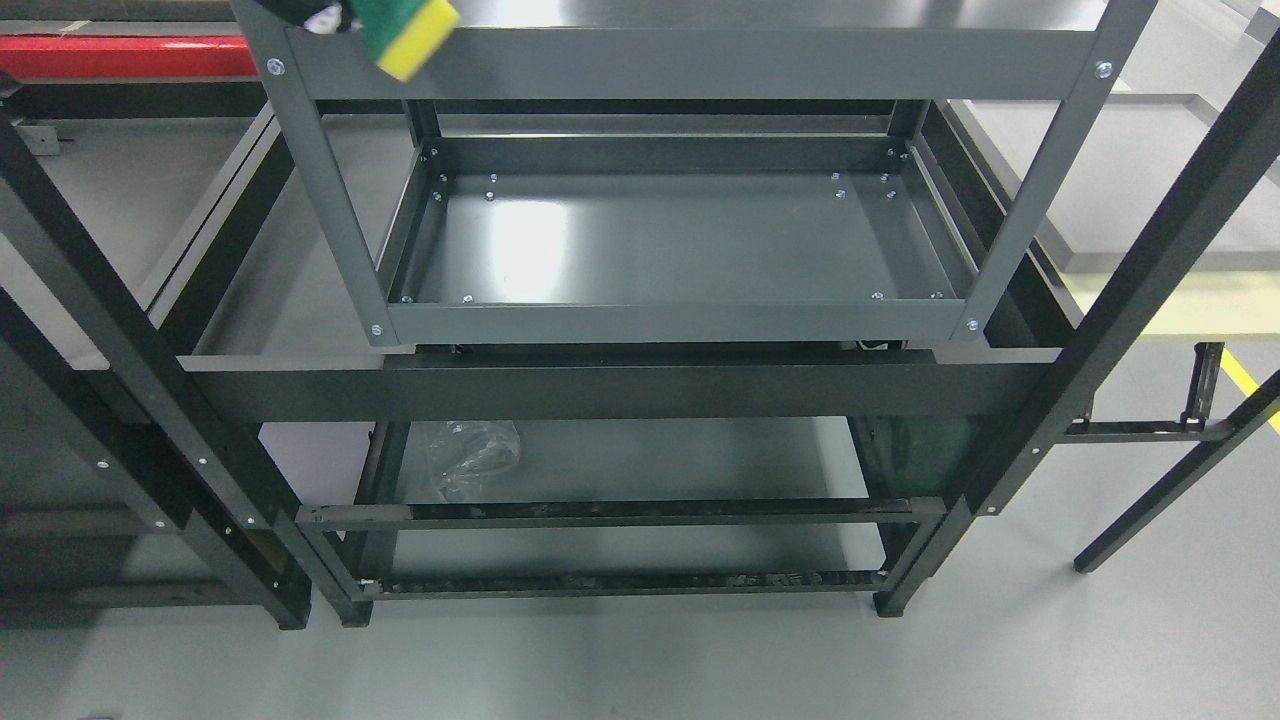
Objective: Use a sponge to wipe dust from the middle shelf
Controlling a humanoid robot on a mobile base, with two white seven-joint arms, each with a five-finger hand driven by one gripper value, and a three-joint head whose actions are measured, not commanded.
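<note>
Standing before the grey metal cart [680,240], I looked down on it from above. At the very top edge, left of the middle, a sponge [412,32] showed, green on one side and yellow on the other, tilted with its yellow corner pointing down. It hung over the front rail of the cart's top shelf [700,62], near the front left post [310,180]. Just left of the sponge, touching it, a small black and white part of a hand [312,14] was visible, cut by the frame edge. It seemed to hold the sponge, but I could not see from which side its arm came, and I could not tell how the fingers were set.

Below, the middle shelf [680,240] lay as a shallow grey tray with small screws along its walls. Light reflected on its left half. The sponge was well above this shelf and not touching it.

The cart stood inside a larger black frame [620,390], whose thick crossbar passed just under the tray's front edge. Lower down, on a bottom level of the frame, a crumpled clear plastic bag [470,455] lay at the left, and something dark green [925,450] sat at the right, half hidden behind a post. A red beam [130,57] ran along the upper left. The grey floor [640,660] was under everything, with a yellow line [1248,385] at the far right.
</note>
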